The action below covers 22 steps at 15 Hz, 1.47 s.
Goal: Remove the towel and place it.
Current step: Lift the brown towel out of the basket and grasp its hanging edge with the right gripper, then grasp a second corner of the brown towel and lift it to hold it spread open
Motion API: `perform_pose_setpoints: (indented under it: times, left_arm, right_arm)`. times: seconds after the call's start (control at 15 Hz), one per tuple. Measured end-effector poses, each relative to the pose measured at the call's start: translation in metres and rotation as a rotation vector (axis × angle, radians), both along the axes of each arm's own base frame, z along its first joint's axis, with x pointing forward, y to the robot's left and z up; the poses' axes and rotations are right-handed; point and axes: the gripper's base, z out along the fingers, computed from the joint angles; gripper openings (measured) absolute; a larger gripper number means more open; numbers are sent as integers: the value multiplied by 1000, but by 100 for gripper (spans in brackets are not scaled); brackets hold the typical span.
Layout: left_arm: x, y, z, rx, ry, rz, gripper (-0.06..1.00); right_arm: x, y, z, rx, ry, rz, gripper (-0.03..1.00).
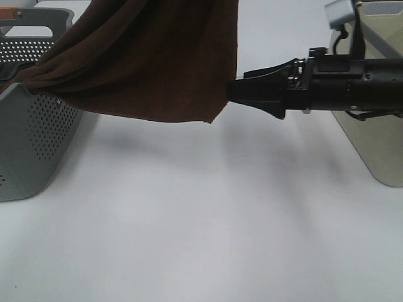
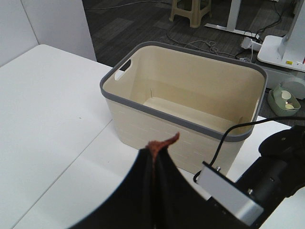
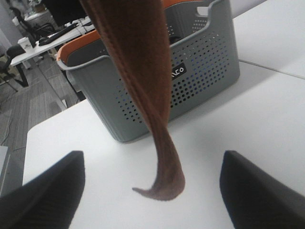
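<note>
The dark-brown towel (image 1: 145, 56) hangs from above the exterior view's top edge. Its left part still trails over the rim of the grey perforated basket (image 1: 31, 145), and its lower hem hangs clear of the table. My left gripper (image 2: 155, 155) is out of the exterior view. In the left wrist view it is shut on a pinched fold of the towel (image 2: 164, 141). My right gripper (image 1: 242, 88) is open, level with the towel's right edge and just beside it. In the right wrist view the towel (image 3: 143, 71) hangs ahead between the spread fingers (image 3: 47, 195).
A beige basket with a grey rim (image 1: 378, 145) stands at the right and is empty in the left wrist view (image 2: 157, 124). The grey basket (image 3: 200, 71) has an orange rim and dark items inside. The white table (image 1: 201, 220) lies below.
</note>
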Motion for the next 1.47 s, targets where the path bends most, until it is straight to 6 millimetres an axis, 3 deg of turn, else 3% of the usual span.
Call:
perform_pose_setpoints:
  times: [0.13,0.47,1.0,1.2,1.47]
  left_arm:
    - [1,-1,-1,0,2,0,0]
    - [2,-1,1,-20,-16,10,0]
    - [4,-1,5,-52,-45,27,0]
    - [9,-4,-1,-46,-36,29,0]
    - [12,-5,-1,-52,-65,47,0]
  right_arm:
    - [8,11,1,-61,-22,-16,74]
    - [16,12,-8,-102,-7,-47,72]
    - [14,16,-7,-53,0,1,34]
    - [13,16,-7,-41,29,-9,4]
    - [14,16,-8,-14,121,-52,0]
